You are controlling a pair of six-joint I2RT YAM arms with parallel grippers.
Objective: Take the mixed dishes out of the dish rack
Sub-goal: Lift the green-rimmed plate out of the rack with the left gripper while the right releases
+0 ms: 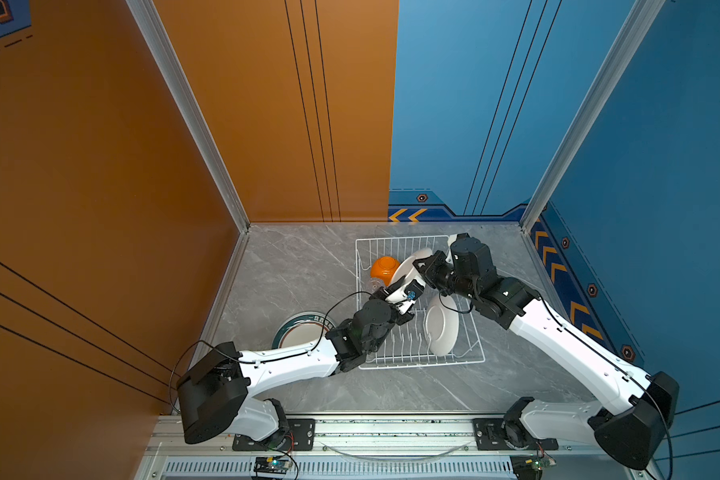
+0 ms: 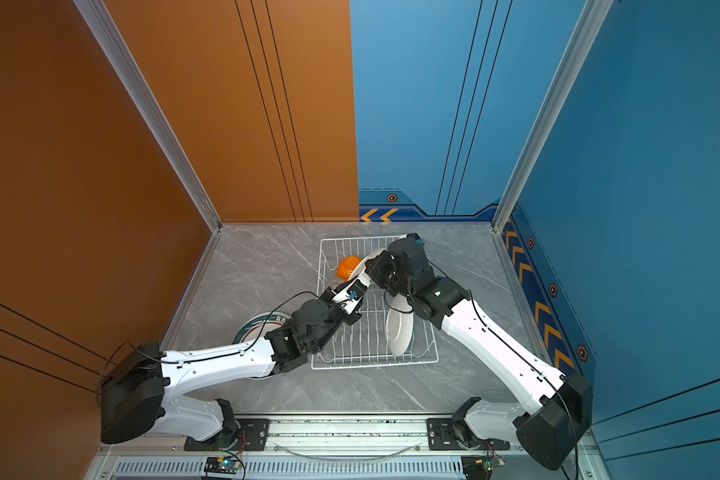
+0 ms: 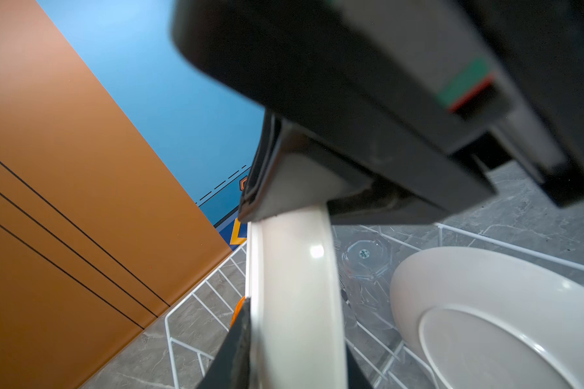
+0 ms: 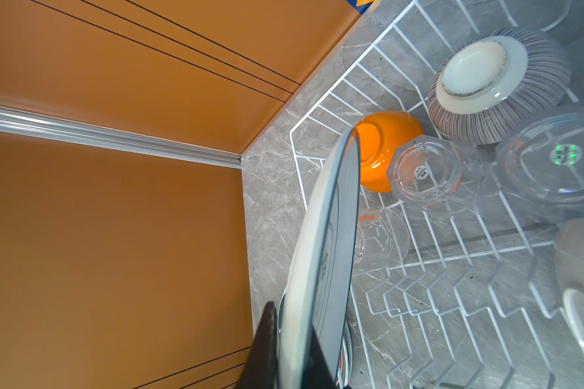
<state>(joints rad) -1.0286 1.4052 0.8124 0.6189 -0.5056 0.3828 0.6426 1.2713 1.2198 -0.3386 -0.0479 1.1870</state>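
Note:
A white plate with a dark teal rim [image 1: 410,266] [image 2: 366,262] hangs on edge above the white wire dish rack [image 1: 391,362] [image 2: 375,365]. My right gripper [image 1: 422,266] [image 4: 292,353] is shut on its upper rim. From below, my left gripper [image 1: 406,286] [image 3: 294,353] clamps the plate [image 3: 297,286], a finger against each face. In the rack lie an orange bowl [image 1: 385,268] [image 4: 381,148], a ribbed bowl [image 4: 496,87], clear glass cups [image 4: 425,171] [image 4: 553,158] and a second white plate [image 1: 441,328] [image 3: 486,320] standing in the prongs.
Another teal-rimmed plate [image 1: 298,330] [image 2: 258,328] lies flat on the grey marble table left of the rack, partly under my left arm. The orange wall stands close on the left and the blue wall on the right. Both arms cross over the rack.

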